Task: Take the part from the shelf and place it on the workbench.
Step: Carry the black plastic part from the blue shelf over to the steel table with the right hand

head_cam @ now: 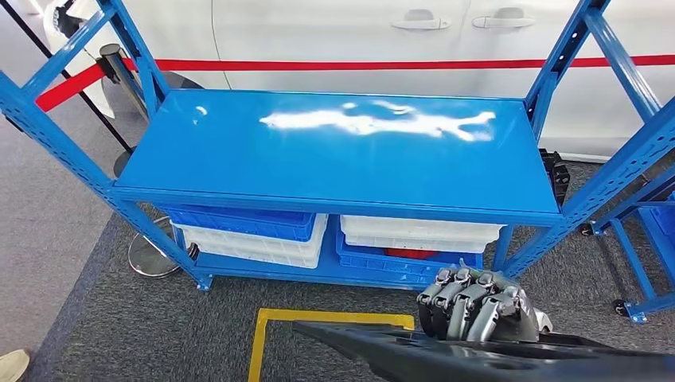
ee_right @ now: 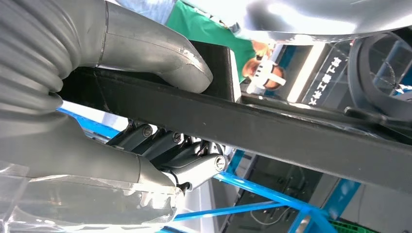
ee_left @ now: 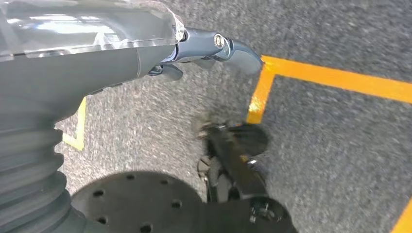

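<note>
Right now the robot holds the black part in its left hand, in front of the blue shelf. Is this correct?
Not quite. The right hand holds the black part, as the head view and right wrist view show. The left hand holds nothing. The blue shelf is indeed ahead.

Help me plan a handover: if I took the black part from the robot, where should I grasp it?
Probably the long free end of the black part, from the robot's left. It is a flat, narrow bar lying roughly level, and the right hand wraps it partway along, thumb one side, fingers the other.
</note>
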